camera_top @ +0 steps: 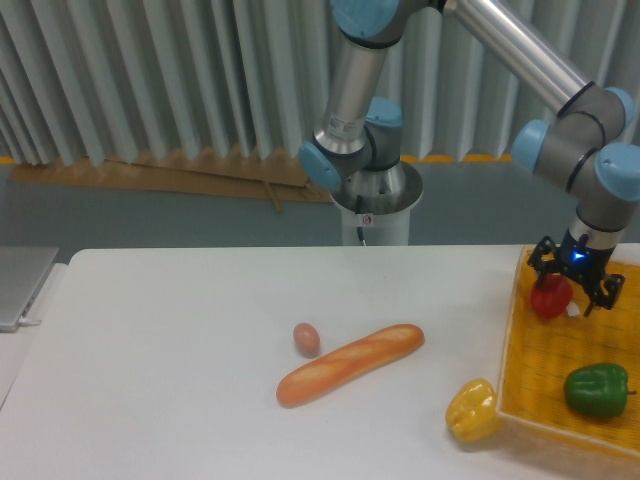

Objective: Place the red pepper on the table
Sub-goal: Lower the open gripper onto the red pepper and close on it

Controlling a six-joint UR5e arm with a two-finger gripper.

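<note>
Fixed camera, front of table

- Arm: UR5e, base behind the table's far edge, reaching out to the right side of the scene.
- Gripper (573, 290): pointed down over the far part of the basket, dark fingers splayed to either side of the red pepper; blue light lit on the wrist.
- Jaws: spread about the pepper's top; whether they press on it or merely straddle it cannot be told at this size.
- Red pepper (550, 297): small, glossy, inside the yellow woven basket (560, 380) near its far left corner, directly under the gripper. Whether it rests on the weave or is just lifted is not clear.
- Table (180, 350): white top, rounded corners.
- Green pepper (596, 389): in the same basket, nearer the camera, well apart from the red one.
- Yellow pepper (472, 410): on the table, touching or just beside the basket's left rim.
- Baguette (350, 363): lying diagonally at mid-table.
- Egg (306, 339): brown, just beside the baguette's left half.
- Small white object: beside the red pepper, under the gripper; too small to identify.

Task progress (judgement)

- Done: gripper brought to the red pepper.
- Left: secure the grasp, lift clear of the basket rim, carry left over the table, set down, release.
- Stage: early; the pepper is not yet on the table.
</note>
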